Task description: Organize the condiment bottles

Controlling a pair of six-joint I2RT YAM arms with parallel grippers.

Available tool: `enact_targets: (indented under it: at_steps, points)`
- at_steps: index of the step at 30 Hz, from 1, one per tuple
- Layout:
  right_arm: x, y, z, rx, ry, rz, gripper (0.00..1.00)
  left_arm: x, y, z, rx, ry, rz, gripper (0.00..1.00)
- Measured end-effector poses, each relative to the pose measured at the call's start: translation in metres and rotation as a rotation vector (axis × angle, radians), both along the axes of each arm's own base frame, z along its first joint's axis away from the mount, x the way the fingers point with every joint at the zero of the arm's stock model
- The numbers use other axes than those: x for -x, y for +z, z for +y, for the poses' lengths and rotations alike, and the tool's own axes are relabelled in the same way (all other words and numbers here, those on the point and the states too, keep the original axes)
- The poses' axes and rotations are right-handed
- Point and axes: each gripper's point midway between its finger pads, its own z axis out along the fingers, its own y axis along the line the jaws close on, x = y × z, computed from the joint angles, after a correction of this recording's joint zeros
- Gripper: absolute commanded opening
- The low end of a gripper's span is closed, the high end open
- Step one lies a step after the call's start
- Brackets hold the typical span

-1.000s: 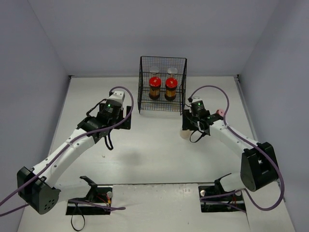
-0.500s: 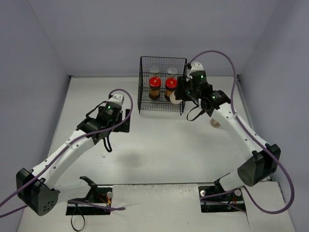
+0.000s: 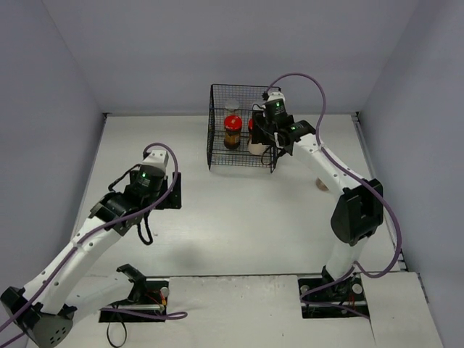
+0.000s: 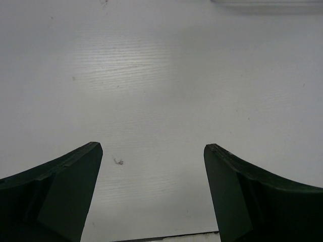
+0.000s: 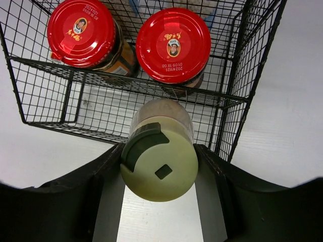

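four of six look done: one dark glass jar with a red lid (image 5: 81, 33) and a second red-lidded jar (image 5: 173, 45) stand side by side in the black wire mesh basket (image 3: 214, 130), with a pale silver-capped bottle (image 3: 232, 106) behind them; its twin is mostly hidden by the arm. right hand (image 5: 159, 171) is clamped on the pale bottle with the yellow-green flip cap (image 5: 159, 164), upright at the basket's near right corner; can't tell if it's past the wire yet. left hand (image 4: 152, 147) is spread wide and empty over bare white table (image 3: 239, 217). small pale container (image 3: 320, 185) on the table beside the right arm is probably the pink-capped one. left: seat this bottle, then fetch that.
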Motion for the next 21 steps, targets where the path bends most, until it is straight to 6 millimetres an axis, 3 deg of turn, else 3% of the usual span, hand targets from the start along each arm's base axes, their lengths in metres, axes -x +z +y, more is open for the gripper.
enact_targets:
  at_steps: [6,12,17,21]
  points:
    - [-0.004,-0.008,-0.007,0.035,-0.035,0.002,0.00,0.019,-0.006,0.015,-0.006,0.033,0.020,0.83]
    - [-0.011,-0.053,-0.010,0.096,-0.063,0.077,0.02,0.026,-0.007,0.019,0.001,0.050,0.030,0.83]
    - [-0.013,-0.078,-0.012,0.120,-0.085,0.119,0.34,0.028,-0.006,0.020,0.011,0.059,0.029,0.83]
    - [-0.014,-0.078,-0.012,0.117,-0.092,0.118,0.73,0.028,-0.007,0.020,0.013,0.061,0.031,0.83]
